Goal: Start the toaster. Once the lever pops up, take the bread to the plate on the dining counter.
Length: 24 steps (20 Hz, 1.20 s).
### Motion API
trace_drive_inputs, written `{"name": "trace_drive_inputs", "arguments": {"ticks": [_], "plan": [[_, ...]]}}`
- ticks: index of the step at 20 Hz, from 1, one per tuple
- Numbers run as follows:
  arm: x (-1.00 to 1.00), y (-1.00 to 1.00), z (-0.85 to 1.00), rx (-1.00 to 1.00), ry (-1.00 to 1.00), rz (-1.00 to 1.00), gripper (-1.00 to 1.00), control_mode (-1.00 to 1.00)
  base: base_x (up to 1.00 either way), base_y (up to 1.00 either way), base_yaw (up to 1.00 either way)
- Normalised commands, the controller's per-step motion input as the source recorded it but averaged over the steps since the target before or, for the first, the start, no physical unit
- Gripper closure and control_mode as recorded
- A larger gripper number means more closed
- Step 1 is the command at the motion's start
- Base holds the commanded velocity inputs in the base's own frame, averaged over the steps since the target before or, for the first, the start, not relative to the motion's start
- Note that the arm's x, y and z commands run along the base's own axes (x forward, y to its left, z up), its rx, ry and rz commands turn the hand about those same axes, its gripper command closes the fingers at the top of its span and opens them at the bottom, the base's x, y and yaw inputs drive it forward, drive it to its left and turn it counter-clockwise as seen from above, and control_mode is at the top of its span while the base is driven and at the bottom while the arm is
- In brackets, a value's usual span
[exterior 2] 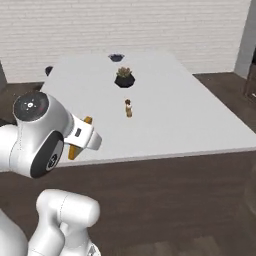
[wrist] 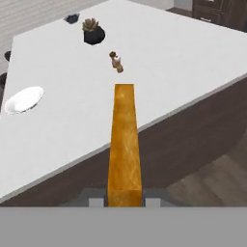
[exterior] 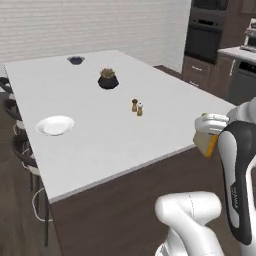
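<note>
My gripper (wrist: pixel 124 200) is shut on the bread (wrist: pixel 124 144), a golden-brown slice seen edge-on and pointing out over the near edge of the dining counter (wrist: pixel 183 58). From the left base view the gripper (exterior: pixel 210 127) holds the bread (exterior: pixel 206 144) just off the dining counter's (exterior: pixel 115 145) near right corner. The small white plate (exterior: pixel 55 125) lies near the counter's left edge, well left of the bread, and is also seen as the plate (wrist: pixel 23 99) in the hand view. The toaster is out of view.
On the counter stand a potted plant (exterior: pixel 108 79), a pair of small shakers (exterior: pixel 137 106) and a dark bowl (exterior: pixel 76 60) at the far end. Stools (exterior: pixel 20 145) line the left side. Dark oven cabinets (exterior: pixel 205 35) stand at the back right.
</note>
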Motion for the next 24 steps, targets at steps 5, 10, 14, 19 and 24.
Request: {"name": "trace_drive_inputs", "arguments": {"ticks": [5,10,14,19,24], "plan": [[0.00,0.00,0.00,0.00,0.00,0.00,1.00,1.00,0.01,0.66,0.56],[0.00,0.00,0.00,0.00,0.00,0.00,1.00,1.00,0.00,1.00,0.12],[0.00,0.00,0.00,0.00,0.00,0.00,1.00,1.00,0.00,1.00,0.04],[0.00,0.00,0.00,0.00,0.00,0.00,1.00,1.00,0.30,1.00,0.01],[0.00,0.00,0.00,0.00,0.00,0.00,1.00,1.00,0.60,1.00,0.00]]}}
